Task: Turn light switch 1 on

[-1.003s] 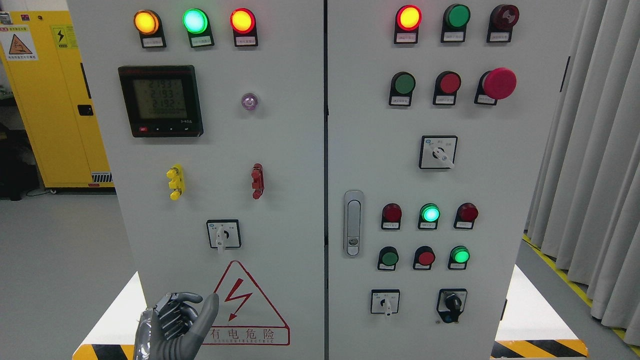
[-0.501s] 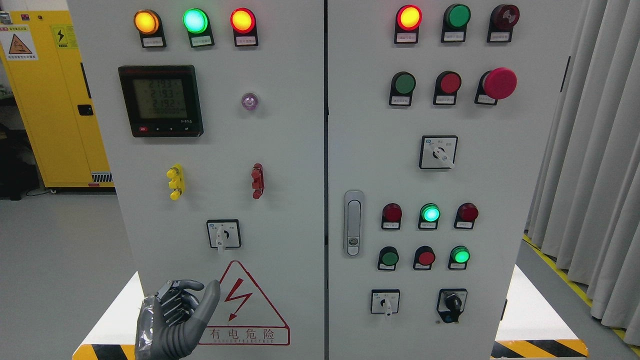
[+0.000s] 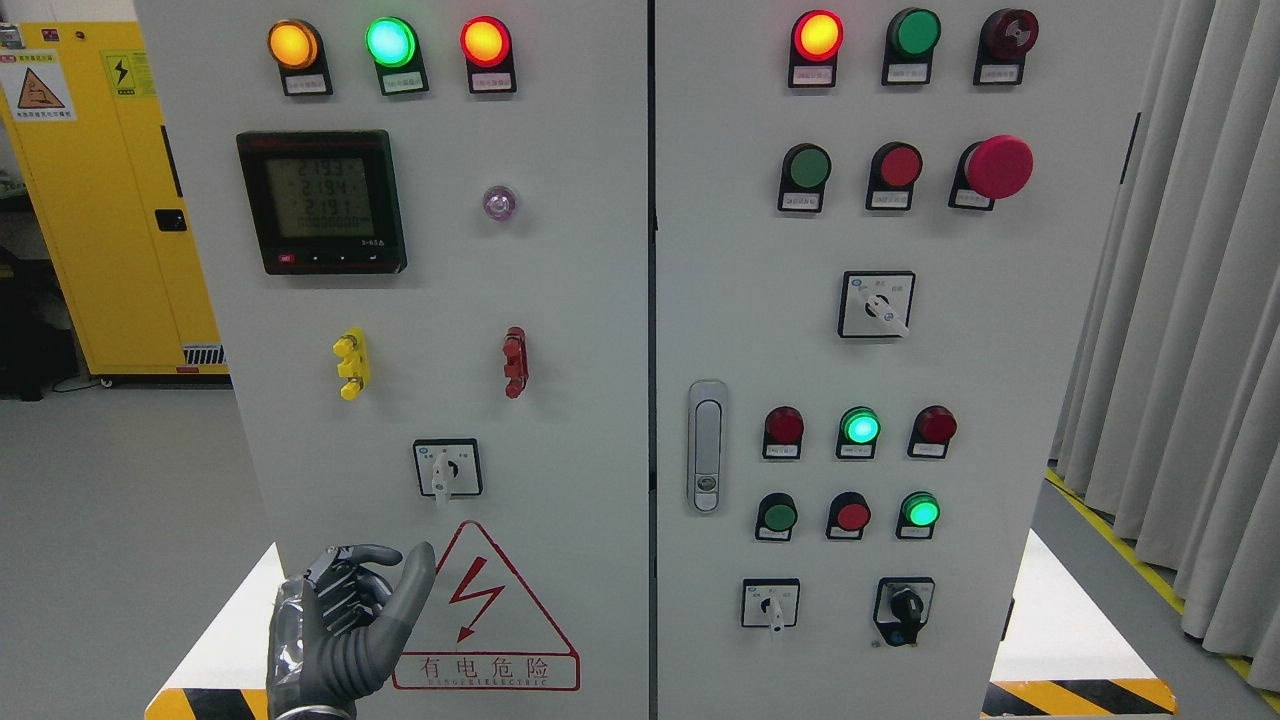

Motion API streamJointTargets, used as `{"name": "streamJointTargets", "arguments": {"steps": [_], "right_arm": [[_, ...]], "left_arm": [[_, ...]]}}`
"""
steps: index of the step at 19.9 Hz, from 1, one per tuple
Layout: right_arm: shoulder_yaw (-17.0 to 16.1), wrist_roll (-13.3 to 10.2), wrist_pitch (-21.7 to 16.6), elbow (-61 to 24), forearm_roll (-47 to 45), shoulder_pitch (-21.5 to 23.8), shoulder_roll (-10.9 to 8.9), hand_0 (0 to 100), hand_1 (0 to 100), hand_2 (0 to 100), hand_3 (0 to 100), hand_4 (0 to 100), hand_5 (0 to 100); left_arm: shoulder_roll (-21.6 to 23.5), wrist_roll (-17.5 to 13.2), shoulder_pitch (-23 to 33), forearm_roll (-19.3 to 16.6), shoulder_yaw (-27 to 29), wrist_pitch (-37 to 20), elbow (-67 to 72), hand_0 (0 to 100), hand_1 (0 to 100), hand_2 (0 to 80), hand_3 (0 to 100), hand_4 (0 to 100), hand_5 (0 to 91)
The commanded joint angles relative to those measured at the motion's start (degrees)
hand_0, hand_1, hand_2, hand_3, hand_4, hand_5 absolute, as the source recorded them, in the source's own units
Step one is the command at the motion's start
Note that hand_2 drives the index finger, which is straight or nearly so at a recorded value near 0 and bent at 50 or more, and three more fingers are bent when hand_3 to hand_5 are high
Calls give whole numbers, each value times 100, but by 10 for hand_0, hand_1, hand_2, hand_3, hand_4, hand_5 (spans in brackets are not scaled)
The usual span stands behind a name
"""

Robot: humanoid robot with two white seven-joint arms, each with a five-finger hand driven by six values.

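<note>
Now approaching: left hand (image 3: 345, 625) is hovering low before the cabinet's left door (image 3: 580, 300), fingers loosely curled, thumb raised, gripping nothing.
Up and rightward, a selector switch (image 3: 447, 468), probably light switch 1, is sitting untouched above the warning triangle (image 3: 487, 610); next, reaching up to it.

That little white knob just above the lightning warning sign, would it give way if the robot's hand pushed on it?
Probably not inward. The white knob has a lever-shaped handle on a square plate, so it likely twists rather than presses. It looks like stiff plastic, small and smooth, so the left hand might slip off it.
</note>
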Motion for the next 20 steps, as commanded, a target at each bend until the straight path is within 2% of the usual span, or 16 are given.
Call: {"name": "streamJointTargets", "arguments": {"steps": [1,7,10,20], "right_arm": [[0,3,5,0,-167,0,0,0,500,40,0,0,0],[0,3,5,0,-167,0,0,0,500,40,0,0,0],[0,3,5,0,-167,0,0,0,500,40,0,0,0],[0,3,5,0,-167,0,0,0,500,40,0,0,0]], "left_arm": [[-67,80,-189,-30,-286,60,23,194,696,554,886,904,836],[-84,176,-373,-57,-321,245,23,161,692,554,886,904,836],[-93,177,-400,-215,-357,333,41,154,692,554,886,905,834],[-128,282,-593,-233,-357,482,225,146,691,545,885,903,833]]}}
